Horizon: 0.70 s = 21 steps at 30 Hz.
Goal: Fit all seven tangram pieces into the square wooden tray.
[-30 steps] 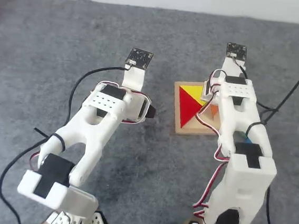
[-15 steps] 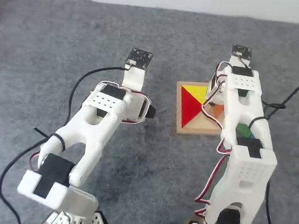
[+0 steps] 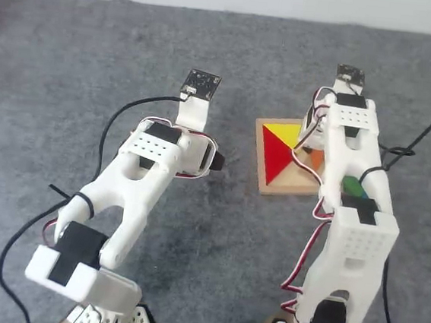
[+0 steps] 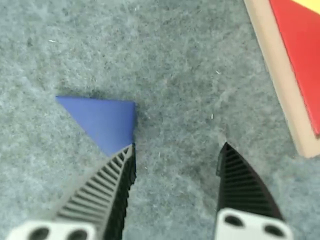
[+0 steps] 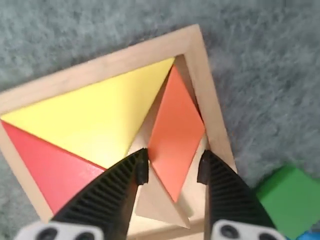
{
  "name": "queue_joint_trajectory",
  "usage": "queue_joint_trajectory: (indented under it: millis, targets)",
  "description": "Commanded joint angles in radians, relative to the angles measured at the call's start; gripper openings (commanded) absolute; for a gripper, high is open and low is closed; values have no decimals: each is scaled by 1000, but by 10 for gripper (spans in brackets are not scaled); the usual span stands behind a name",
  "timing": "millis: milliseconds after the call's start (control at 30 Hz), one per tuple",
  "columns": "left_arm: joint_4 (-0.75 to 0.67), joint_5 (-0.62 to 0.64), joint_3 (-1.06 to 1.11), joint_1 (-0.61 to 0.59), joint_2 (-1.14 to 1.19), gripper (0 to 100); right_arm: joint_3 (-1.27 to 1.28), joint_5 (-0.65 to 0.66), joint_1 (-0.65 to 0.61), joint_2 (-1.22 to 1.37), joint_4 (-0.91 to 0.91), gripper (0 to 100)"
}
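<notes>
Count for you: one tray (image 5: 100, 62). Six pieces countable.
- Triangles, three: yellow triangle (image 5: 100, 115), red triangle (image 5: 45, 165), blue triangle (image 4: 102, 120).
- Parallelograms, one: orange parallelogram (image 5: 175, 135).
- One green piece (image 5: 285, 195), cut off by the frame, so shape unclear.
- One blue sliver (image 5: 311, 234) beside it, shape unclear.

Arms, two: left arm (image 3: 141, 177), right arm (image 3: 351, 182). Grippers, two: left gripper (image 4: 177, 146), right gripper (image 5: 172, 165).
</notes>
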Motion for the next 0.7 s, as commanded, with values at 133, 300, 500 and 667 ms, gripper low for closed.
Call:
queue_joint_trajectory:
  millis: [133,300,500,667]
  targets:
    - [-15,-6,-5,8,-54,258,-84,-11,33,2,-22,194]
    - [-15,-6,-5,8,-54,258,-86,-5,28,44,-33,196]
    - [-15,-6,-5,8,-54,258,-123,-5,-35,104,-25,197]
    - [-15,-6,-5,8,-54,258,-135,-5,-51,111,-19,197]
